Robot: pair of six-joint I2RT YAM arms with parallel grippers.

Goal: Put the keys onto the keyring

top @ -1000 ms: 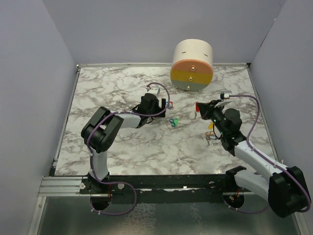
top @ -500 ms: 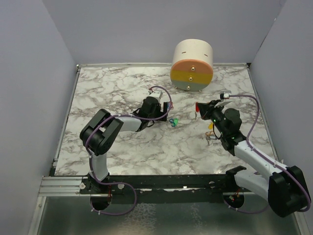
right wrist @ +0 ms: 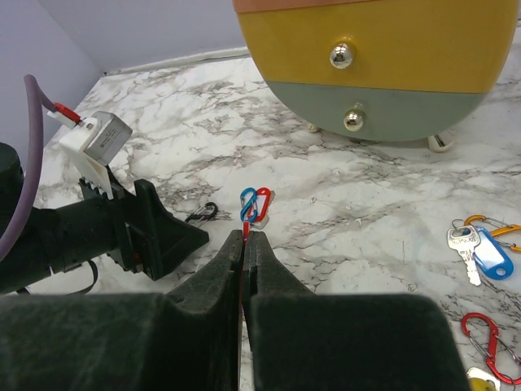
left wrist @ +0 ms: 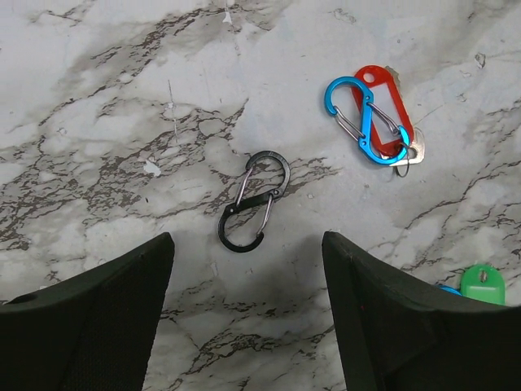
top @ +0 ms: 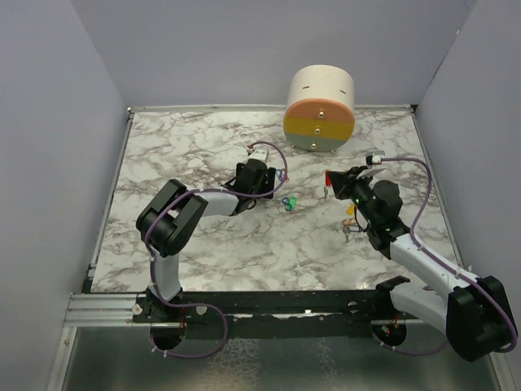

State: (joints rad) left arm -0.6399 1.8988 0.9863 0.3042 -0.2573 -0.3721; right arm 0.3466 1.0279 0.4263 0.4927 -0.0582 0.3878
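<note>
Gaping left fingers [left wrist: 89, 326] over black clip [left wrist: 254, 201]

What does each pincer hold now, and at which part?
The left pincer is open and empty. The right pincer is shut on a thin red piece, seen edge-on; which part cannot be told.

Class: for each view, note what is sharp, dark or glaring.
Left wrist: black clip crisp, the fingers dark, nearly featureless. Right wrist: glints on the metal knobs. Top external: even light, faint shadows, green key a mere speck.
</note>
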